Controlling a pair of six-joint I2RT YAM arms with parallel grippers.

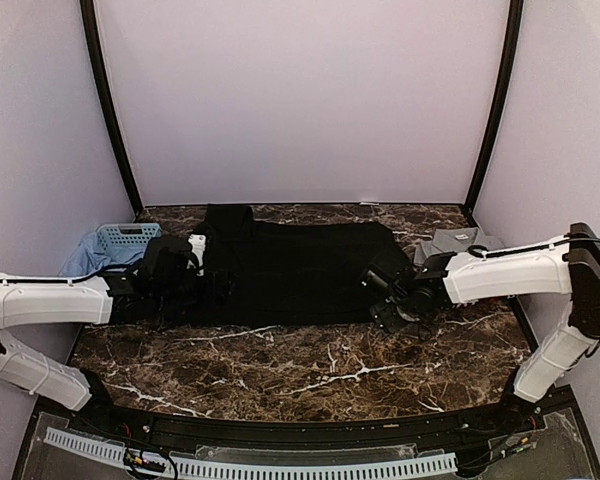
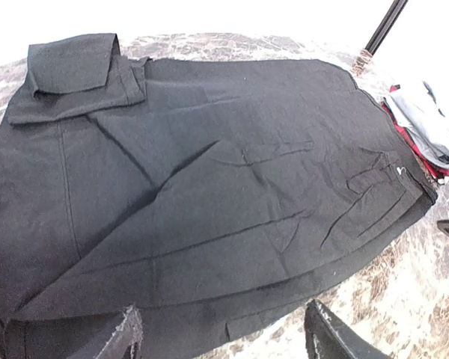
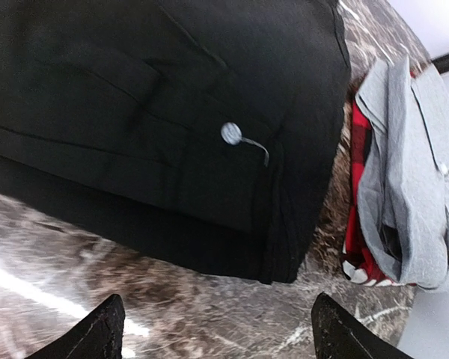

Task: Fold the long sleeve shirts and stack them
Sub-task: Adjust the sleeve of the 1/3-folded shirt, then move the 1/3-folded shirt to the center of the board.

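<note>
Back-left corner of the tabletop [image 1: 310, 375]: light-blue basket [image 1: 128, 236] w/ a blue cloth [image 1: 83, 256] at its left side; not part of the fold. Just right of it, the left claw [image 2: 223, 314] hovers over the left end of the black shirt [image 1: 300, 270], by the near hem. Fingers spread, nothing btwn them, so released.

Black shirt lies flat across the middle of the tabletop, nearer the back edge. It looks doubled into a wide band running left-right. A folded sleeve end [image 2: 75, 75] sits on top at its back-left corner; a few creases cross the body.

Right claw [image 3: 217, 299] is at the shirt's right near corner, over bare marble just off the hem, also spread and empty. A pale button [image 3: 230, 133] shows near that edge. Further right, by the back-right corner, the grey shirt [image 3: 404, 164] lies folded on a red shirt [image 3: 357, 149], just beside the black one; can't tell if they touch.

Step, imo: mid-fold on the black shirt, btwn grips. Lengthwise fold looks done, crosswise not yet. Next prob needs both claws down on the near hem corners, pinching all layers, then carrying one end over the other w/o dragging the band. After that, lift it onto the grey/red pile. Risk: thick layered edge slipping out
</note>
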